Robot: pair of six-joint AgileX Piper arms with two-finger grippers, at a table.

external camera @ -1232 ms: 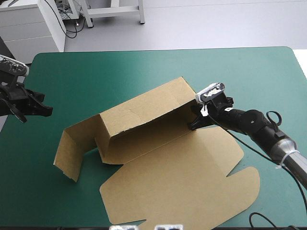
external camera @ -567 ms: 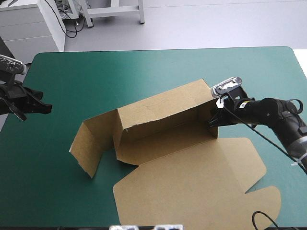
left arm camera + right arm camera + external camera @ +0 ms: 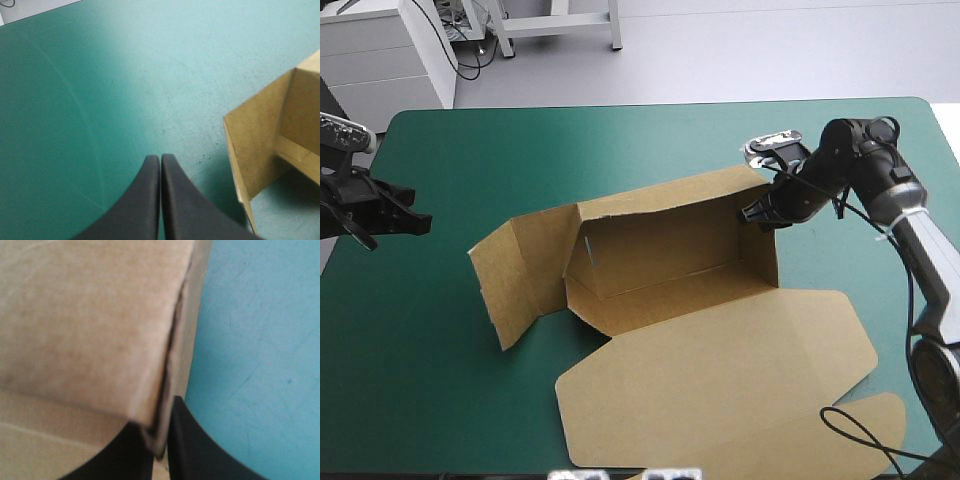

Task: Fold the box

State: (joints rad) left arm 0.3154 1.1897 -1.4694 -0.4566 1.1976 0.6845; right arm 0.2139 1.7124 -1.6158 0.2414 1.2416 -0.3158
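Observation:
The brown box (image 3: 670,300) lies mid-table with its back wall and both end walls raised; the wide lid flap (image 3: 720,380) lies flat toward the near edge. My right gripper (image 3: 757,214) is shut on the box at the top of its right end wall, and the board edge (image 3: 167,390) runs between the black fingers (image 3: 200,450) in the right wrist view. My left gripper (image 3: 415,222) hovers shut over the teal-green cover near the table's left edge, well clear of the box's left end wall (image 3: 255,145), which stands ahead of it and to one side.
Bare teal-green cover (image 3: 620,150) stretches between the box and the table's far edge. More bare cover lies between my left gripper and the box. The lid flap reaches close to the near edge at the right.
My right gripper has swung toward the far right with the box's end wall in it. The whole box has slid to the right and turned a little. The left arm has hardly moved.

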